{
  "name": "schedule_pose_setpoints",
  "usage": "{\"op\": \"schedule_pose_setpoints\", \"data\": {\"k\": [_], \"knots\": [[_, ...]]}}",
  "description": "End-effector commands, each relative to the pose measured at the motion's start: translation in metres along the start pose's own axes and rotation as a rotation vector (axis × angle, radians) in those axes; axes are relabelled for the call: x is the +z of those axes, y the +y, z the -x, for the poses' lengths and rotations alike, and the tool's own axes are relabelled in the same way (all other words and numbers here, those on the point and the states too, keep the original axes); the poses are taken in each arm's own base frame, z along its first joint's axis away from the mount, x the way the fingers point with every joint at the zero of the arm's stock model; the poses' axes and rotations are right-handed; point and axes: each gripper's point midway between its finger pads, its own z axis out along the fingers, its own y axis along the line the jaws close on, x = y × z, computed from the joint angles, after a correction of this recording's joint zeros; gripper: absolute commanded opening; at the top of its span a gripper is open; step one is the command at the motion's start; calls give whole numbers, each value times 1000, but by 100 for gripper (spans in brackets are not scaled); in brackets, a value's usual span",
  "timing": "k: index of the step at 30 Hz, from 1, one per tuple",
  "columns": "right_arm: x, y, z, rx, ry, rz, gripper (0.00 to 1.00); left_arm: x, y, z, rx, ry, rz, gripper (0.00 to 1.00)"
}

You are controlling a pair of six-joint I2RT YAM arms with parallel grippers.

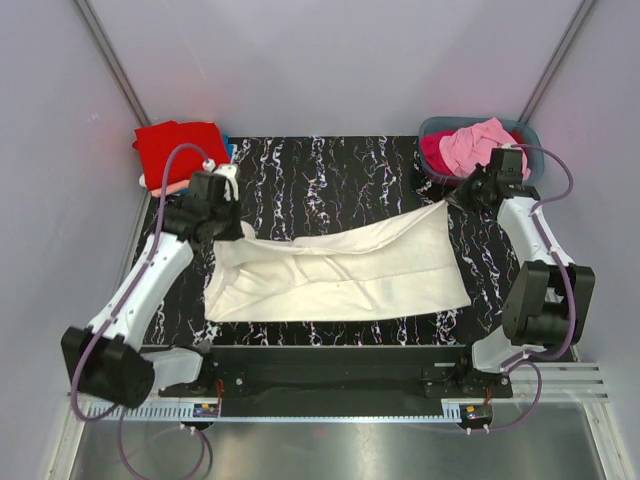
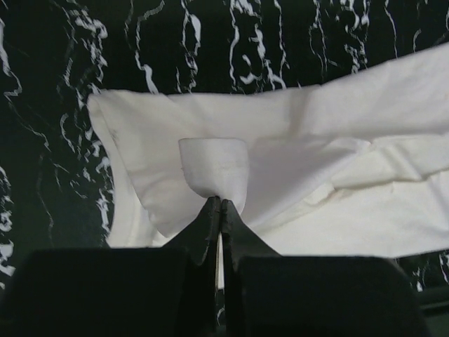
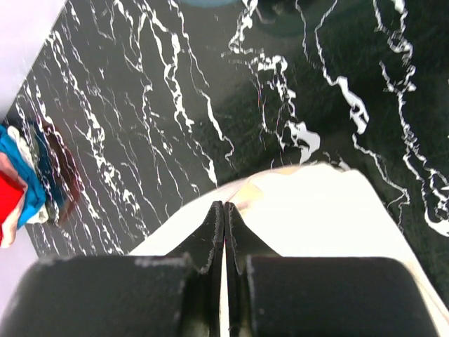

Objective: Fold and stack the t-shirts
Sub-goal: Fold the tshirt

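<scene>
Top external view shows the right gripper's fingertips at the cloth's far right corner, and the wrist cameras show the left gripper [image 2: 219, 203] and right gripper [image 3: 224, 206] each pinching an edge of the large cream cloth t-shirt [image 1: 340, 270]. It lies creased and folded lengthwise, drawn between them across the black marbled table [image 1: 330, 165].

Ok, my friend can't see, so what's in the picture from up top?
The left gripper and right gripper each pinch a far corner of a big cream t-shirt lying on a black marbled table. A red shirt pile sits far left; a tub of pink shirts far right.
</scene>
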Motion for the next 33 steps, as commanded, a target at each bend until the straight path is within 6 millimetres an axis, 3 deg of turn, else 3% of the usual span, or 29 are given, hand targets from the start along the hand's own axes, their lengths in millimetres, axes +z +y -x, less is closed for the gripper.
{"op": "schedule_pose_setpoints", "data": {"k": [1,3,4,5,8,9,10,11,12,13,19,22,28,33], "knots": [[-5,11,-3,10,33,47,0,18,17,46,66,-58,91,0],[-3,17,5,7,29,52,0,22,21,77,80,-83,107,0],[-3,19,8,5,27,52,0,40,23,82,82,-46,119,0],[-3,20,10,2,26,49,0,38,22,107,87,-85,122,0],[1,26,26,-10,6,41,0,72,23,125,113,-49,130,0],[2,28,32,-9,3,32,0,72,18,146,121,-88,120,0],[2,28,37,-9,-8,23,0,94,19,142,126,-44,123,0],[3,27,40,-9,-11,18,0,102,16,147,134,-38,108,0],[4,27,50,-3,-29,16,0,104,12,163,137,-66,94,0],[4,26,54,-2,-40,16,0,124,12,161,140,-30,92,0],[20,16,79,25,-46,23,0,161,15,187,173,-37,121,0],[28,7,82,37,-39,0,0,167,14,202,200,-90,122,0],[39,-11,77,54,-25,-48,0,166,-6,231,319,-217,118,0],[40,-12,72,53,-8,-38,0,155,-22,235,365,-239,130,0]]}}
